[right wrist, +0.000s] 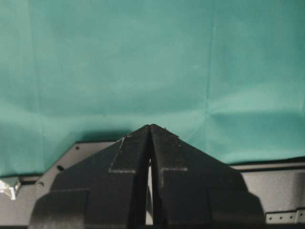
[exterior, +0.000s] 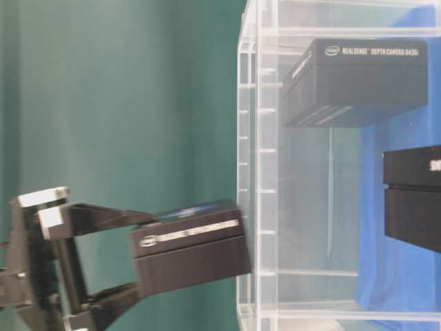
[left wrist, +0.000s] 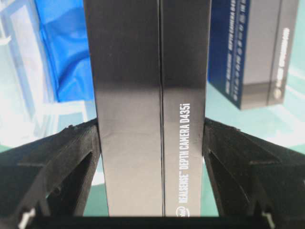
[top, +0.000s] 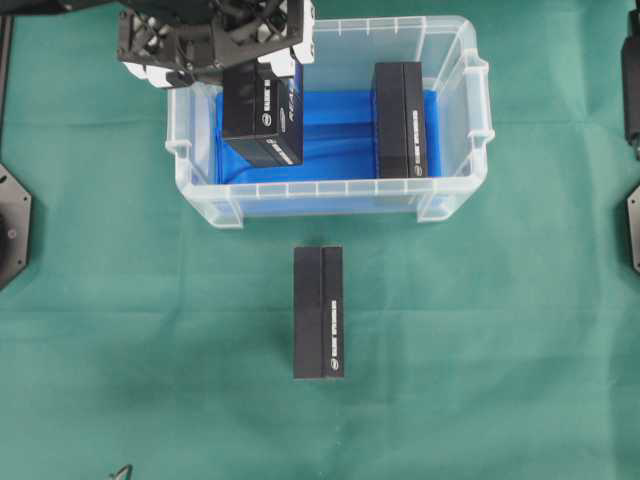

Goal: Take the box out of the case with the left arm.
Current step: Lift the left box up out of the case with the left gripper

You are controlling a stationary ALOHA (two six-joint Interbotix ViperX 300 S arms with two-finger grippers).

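My left gripper is shut on a black box labelled as a depth camera. It holds the box on end over the left part of the case, a clear tub with a blue floor. From table level the box hangs between the fingers with its far end at the case rim. In the left wrist view both fingers press the box's sides, my left gripper around it. My right gripper is shut on nothing over green cloth.
A second black box lies inside the case at its right side, also visible as the second box. A third black box lies on the green cloth in front of the case. Arm bases stand at both table edges.
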